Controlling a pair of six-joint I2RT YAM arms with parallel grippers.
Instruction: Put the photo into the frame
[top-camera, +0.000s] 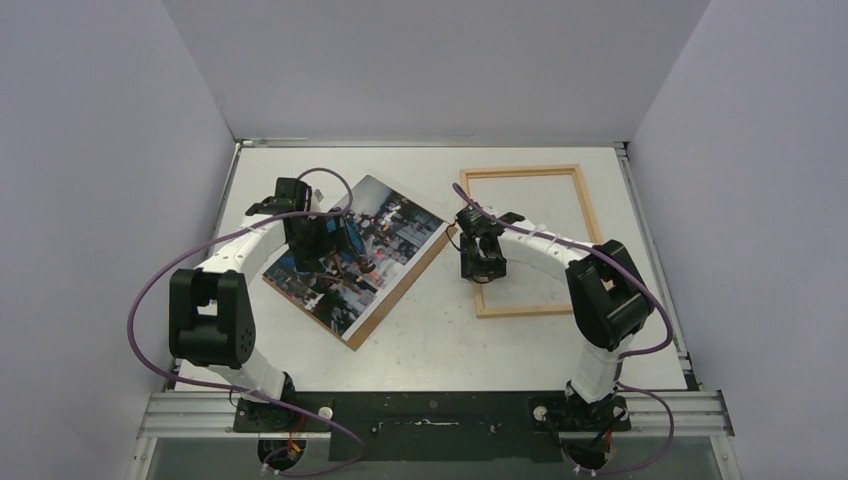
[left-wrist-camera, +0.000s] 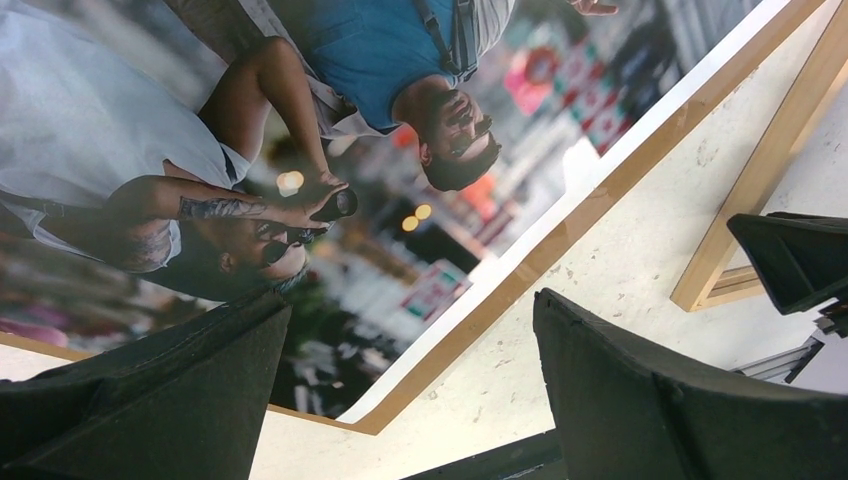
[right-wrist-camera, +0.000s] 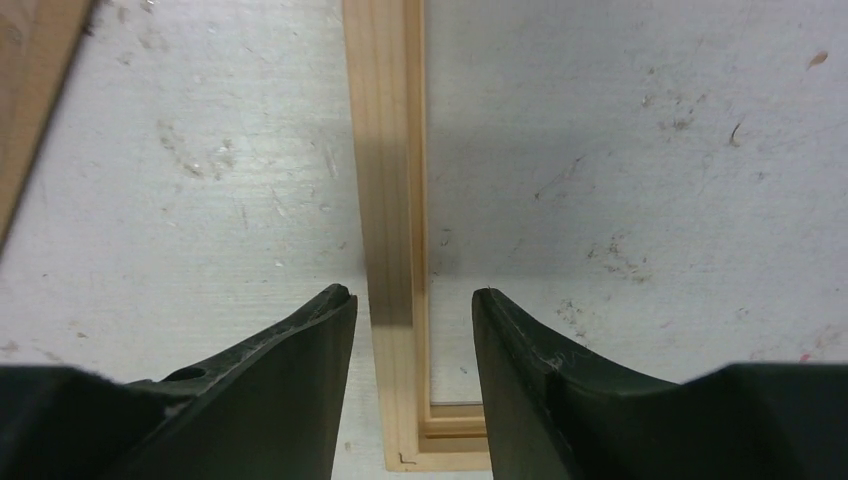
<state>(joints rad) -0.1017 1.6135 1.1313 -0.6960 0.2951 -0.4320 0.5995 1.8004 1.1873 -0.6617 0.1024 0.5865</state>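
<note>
Left wrist: photo (left-wrist-camera: 350, 150) cropped at edges (frame (left-wrist-camera: 762, 170) barely in view)

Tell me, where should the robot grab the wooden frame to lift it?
Probably on the frame at its thin left bar, near the closer corner, coming straight down. It lies flat on the table, so only a narrow bar fits the grip; the open right gripper straddles that bar.
</note>
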